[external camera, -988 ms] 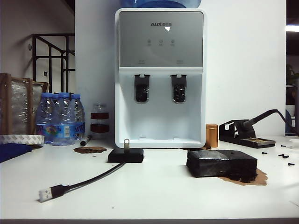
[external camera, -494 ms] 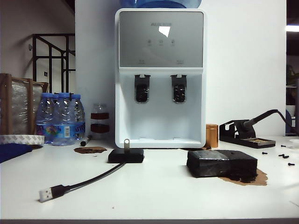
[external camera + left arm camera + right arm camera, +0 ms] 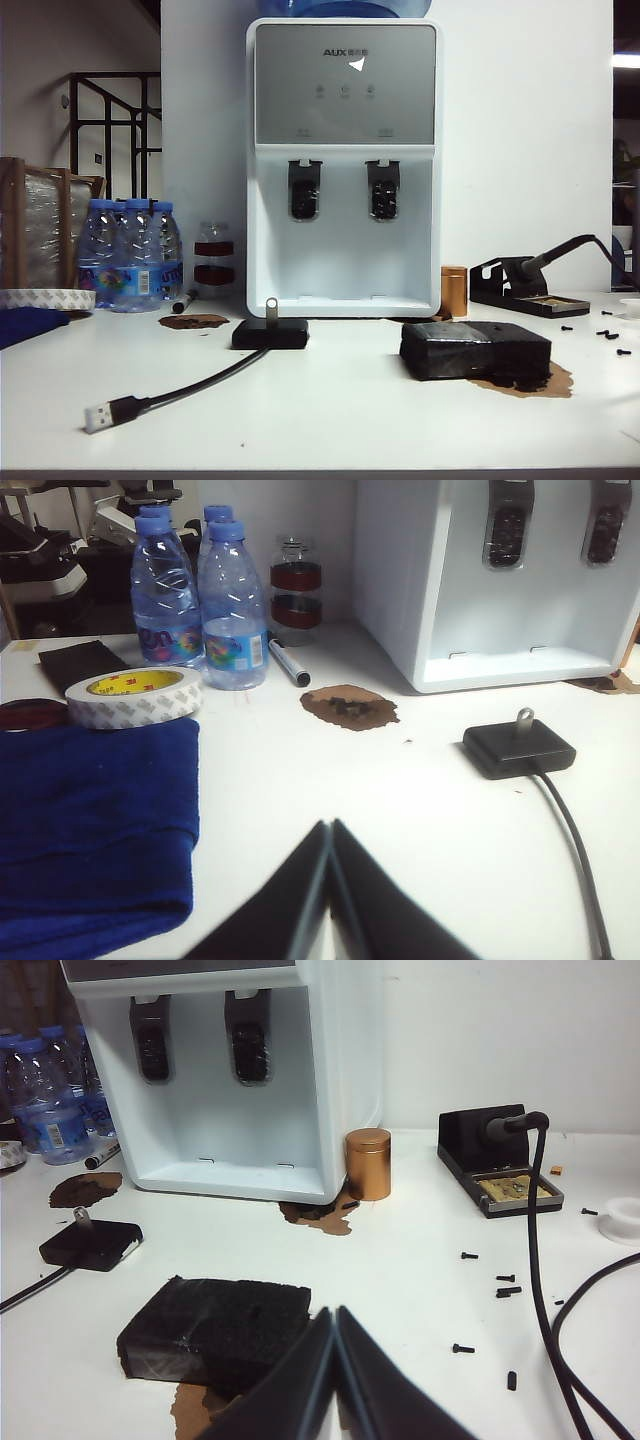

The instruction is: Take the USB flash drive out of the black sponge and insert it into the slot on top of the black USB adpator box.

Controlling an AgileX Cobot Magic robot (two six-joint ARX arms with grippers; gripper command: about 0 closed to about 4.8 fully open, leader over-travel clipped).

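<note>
Although neither arm shows in the exterior view, the USB flash drive stands upright in the top of the black USB adpator box at left of centre on the desk, well apart from the black sponge to the right; how deep it sits cannot be made out, and a knock to the cable could tip it. Seen from the left wrist, the left gripper has its fingers pressed together, empty, near the front edge, with the box farther off to the right and its cable cut off by the frame. From the right wrist, the right gripper is likewise pinched closed on nothing, hovering just near the sponge, hiding its near corner; a careless sweep could drag the foam.
</note>
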